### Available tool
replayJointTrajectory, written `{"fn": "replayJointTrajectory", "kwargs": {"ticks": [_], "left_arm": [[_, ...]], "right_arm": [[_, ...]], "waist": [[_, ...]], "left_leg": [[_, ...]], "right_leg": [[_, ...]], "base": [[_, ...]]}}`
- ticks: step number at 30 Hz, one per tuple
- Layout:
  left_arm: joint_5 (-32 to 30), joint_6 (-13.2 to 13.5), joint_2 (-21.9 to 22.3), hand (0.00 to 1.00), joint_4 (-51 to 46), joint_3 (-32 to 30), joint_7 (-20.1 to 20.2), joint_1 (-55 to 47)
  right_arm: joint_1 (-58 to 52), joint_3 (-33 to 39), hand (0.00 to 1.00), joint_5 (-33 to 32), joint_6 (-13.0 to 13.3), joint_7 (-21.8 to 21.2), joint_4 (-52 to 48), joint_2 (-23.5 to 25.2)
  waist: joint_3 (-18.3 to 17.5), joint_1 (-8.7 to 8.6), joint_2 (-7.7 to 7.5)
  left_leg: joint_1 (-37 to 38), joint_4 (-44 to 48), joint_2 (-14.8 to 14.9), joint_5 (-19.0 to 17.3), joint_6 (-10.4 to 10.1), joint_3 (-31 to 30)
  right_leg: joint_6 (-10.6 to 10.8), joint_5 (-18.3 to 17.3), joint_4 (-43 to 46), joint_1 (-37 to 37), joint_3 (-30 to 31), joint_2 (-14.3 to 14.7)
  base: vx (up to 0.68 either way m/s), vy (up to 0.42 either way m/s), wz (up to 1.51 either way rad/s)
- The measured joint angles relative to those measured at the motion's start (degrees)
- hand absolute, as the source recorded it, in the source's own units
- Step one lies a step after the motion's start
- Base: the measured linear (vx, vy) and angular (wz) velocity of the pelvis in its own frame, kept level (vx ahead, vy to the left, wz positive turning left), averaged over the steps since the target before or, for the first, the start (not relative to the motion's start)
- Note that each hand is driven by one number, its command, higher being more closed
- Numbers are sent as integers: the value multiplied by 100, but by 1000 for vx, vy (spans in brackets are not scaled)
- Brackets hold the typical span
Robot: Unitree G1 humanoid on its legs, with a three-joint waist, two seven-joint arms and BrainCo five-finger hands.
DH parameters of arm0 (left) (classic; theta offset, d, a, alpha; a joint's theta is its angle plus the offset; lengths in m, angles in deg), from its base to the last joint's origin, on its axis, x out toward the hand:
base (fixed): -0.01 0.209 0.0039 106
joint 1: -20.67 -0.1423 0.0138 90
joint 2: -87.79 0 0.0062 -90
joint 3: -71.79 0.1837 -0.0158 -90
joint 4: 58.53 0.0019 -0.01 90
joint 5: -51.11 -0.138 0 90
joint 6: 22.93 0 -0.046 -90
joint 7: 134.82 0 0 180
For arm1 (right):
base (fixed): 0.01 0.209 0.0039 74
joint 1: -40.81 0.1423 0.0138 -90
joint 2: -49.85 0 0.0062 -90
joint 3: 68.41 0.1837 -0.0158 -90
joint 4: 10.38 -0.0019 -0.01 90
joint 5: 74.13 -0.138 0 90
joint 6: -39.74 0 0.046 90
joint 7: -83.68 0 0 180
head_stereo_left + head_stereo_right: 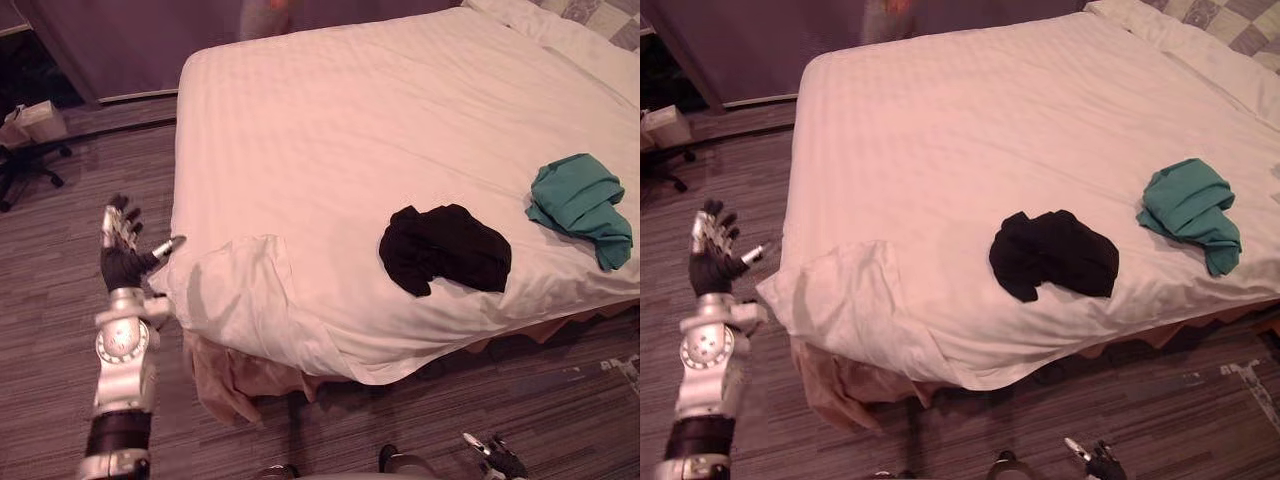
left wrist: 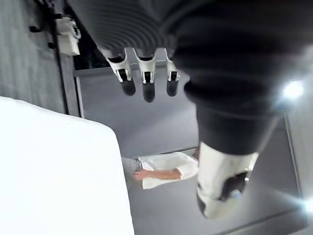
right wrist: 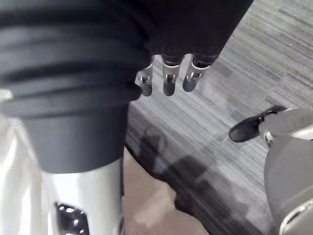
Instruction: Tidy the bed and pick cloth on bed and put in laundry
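The bed [image 1: 400,120] takes up most of the scene, under a white sheet [image 1: 300,150] that lies fairly smooth, except at the near left corner, where it is bunched into a loose fold. A tan bed skirt [image 1: 225,375] hangs below that corner down to the striped carpet floor [image 1: 60,290]. A white pillow [image 1: 560,35] lies at the far right of the bed.

Two cloths lie on the sheet toward the near right edge, apart from each other. A crumpled black cloth [image 1: 445,248] is near the middle of that edge. A green cloth [image 1: 580,205] is in a heap further right.

A black office chair [image 1: 25,165] stands on the floor at the far left.

The left robot hand [image 1: 122,245] is raised just beside the bed's near left corner. Its fingers are spread and straight and its thumb points toward the sheet; it holds nothing.

The right robot hand [image 1: 495,458] hangs low at the near right, over the floor. Its fingers [image 3: 166,81] are straight and close nothing between them.

In the left wrist view, a person's arm in a white sleeve [image 2: 164,169] shows past the bed's corner.
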Motion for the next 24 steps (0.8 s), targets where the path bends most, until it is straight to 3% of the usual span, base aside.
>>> {"fn": "replayJointTrajectory", "kwargs": {"ticks": [5,7,11,12,17,24], "left_arm": [[-135,-747,-228,0,1252,877,368,727],[-251,-1103,-209,0,1889,1166,371,961],[-659,-1416,-81,0,2386,1204,338,1039],[-844,-1503,-71,100,2462,1206,321,1106],[-1686,-1622,1,100,2744,1209,195,1403],[-3190,-1602,-28,100,2810,1385,251,1314]], "right_arm": [[74,-55,0,-9,-17,-1,-4,45],[237,-198,0,-22,-13,0,-35,57],[282,-407,0,-20,-26,13,-79,118],[283,-488,0,-17,-52,12,-158,160],[406,-691,0,-29,-71,32,-506,199],[494,-632,0,-300,-56,104,-807,-94]], "waist": [[40,-43,-10],[196,-165,-58],[394,-257,-78],[446,-260,-79],[791,-316,-118],[841,-329,-139]], "left_leg": [[-274,-1,39,44,11,191],[-426,-3,27,159,31,244],[-473,-8,20,186,43,379],[-580,-11,18,186,43,380],[-888,-105,15,355,75,436],[-876,-480,60,532,10,896]], "right_leg": [[-35,210,-3,-382,56,48],[-38,390,-25,-575,69,48],[-28,440,-38,-697,175,53],[-27,439,-44,-809,178,55],[-35,430,-106,-1142,152,60],[65,463,-263,-1229,188,114]], "base": [[-87,-32,-18],[-155,-25,-19],[-159,-32,-18],[-234,-83,-12],[-210,-92,-4],[-102,-57,-5]]}}
